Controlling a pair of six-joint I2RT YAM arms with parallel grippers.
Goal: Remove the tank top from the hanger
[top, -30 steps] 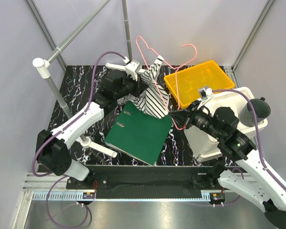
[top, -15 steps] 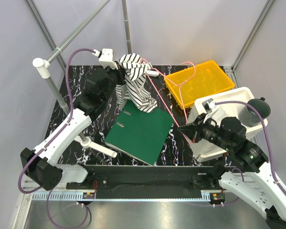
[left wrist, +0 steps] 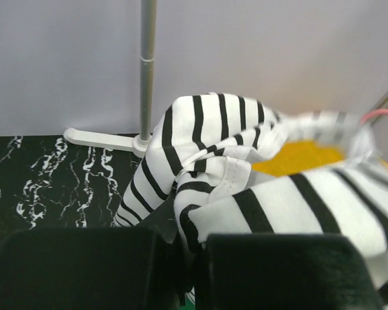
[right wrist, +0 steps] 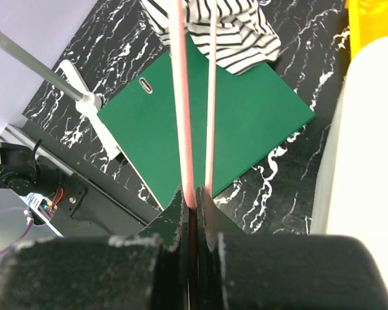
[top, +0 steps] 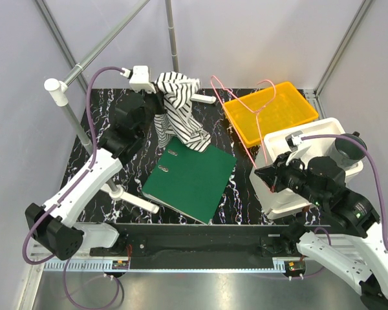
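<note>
The striped tank top [top: 180,116] hangs bunched from my left gripper [top: 160,102], which is shut on its upper fabric above the back of the table. The fabric fills the left wrist view [left wrist: 213,148], pinched between the jaws of the left gripper [left wrist: 187,239]. The pink wire hanger [top: 236,126] slants from the back middle toward my right gripper [top: 257,171], which is shut on its wire [right wrist: 183,97]. The right gripper also shows in its own wrist view [right wrist: 195,197]. In the top view the hanger stands apart from the tank top, just to its right.
A green binder [top: 191,177] lies flat mid-table under the tank top's hem. A yellow tray [top: 271,110] sits back right, a white bin [top: 310,161] and a dark cup [top: 349,148] at right. A grey rail pole [top: 173,39] stands at the back, a white-footed stand [top: 68,110] at left.
My left gripper carried the tank top left and back, away from the hanger. My right gripper pulled the hanger toward the right and near side, and the garment came off the wire.
</note>
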